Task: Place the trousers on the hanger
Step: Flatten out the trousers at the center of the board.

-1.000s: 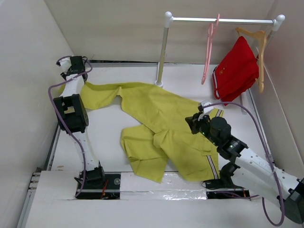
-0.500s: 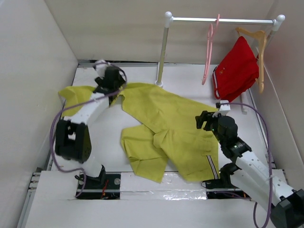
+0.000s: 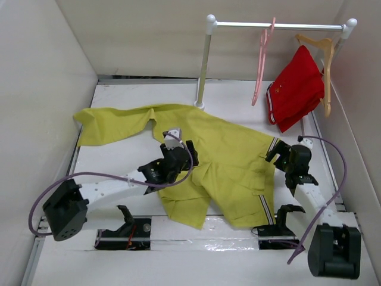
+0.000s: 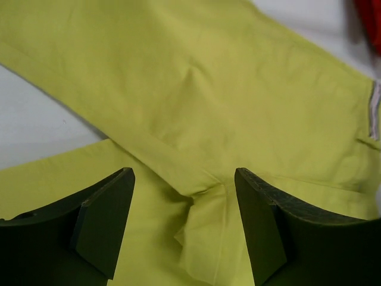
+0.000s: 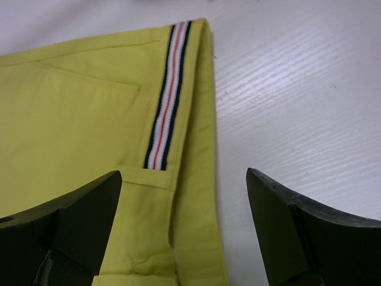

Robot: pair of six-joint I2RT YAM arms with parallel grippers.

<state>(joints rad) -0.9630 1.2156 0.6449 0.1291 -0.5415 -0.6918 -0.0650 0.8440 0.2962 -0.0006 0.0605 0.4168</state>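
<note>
The mustard-yellow trousers [image 3: 226,149] lie spread flat on the white table, one leg reaching to the far left. My left gripper [image 3: 183,143] hovers open over the crotch fold [image 4: 196,190], nothing between its fingers. Over the right edge of the waistband is my right gripper [image 3: 275,154], also open. Its wrist view shows the striped band [image 5: 166,101] and the trousers' edge lying between the spread fingers [image 5: 83,214], untouched. The pink hanger [image 3: 262,59] hangs by its hook on the rail at the back right, apart from both grippers.
A red garment [image 3: 294,89] hangs on a tan wooden hanger [image 3: 324,53] at the rail's right end. The rail's white post [image 3: 203,65] stands behind the trousers. White walls close in the table on three sides.
Both grippers have opened. The left arm swung from the far-left trouser leg to the middle of the trousers, leaving the leg lying flat. The right gripper moved right to the waistband edge.
</note>
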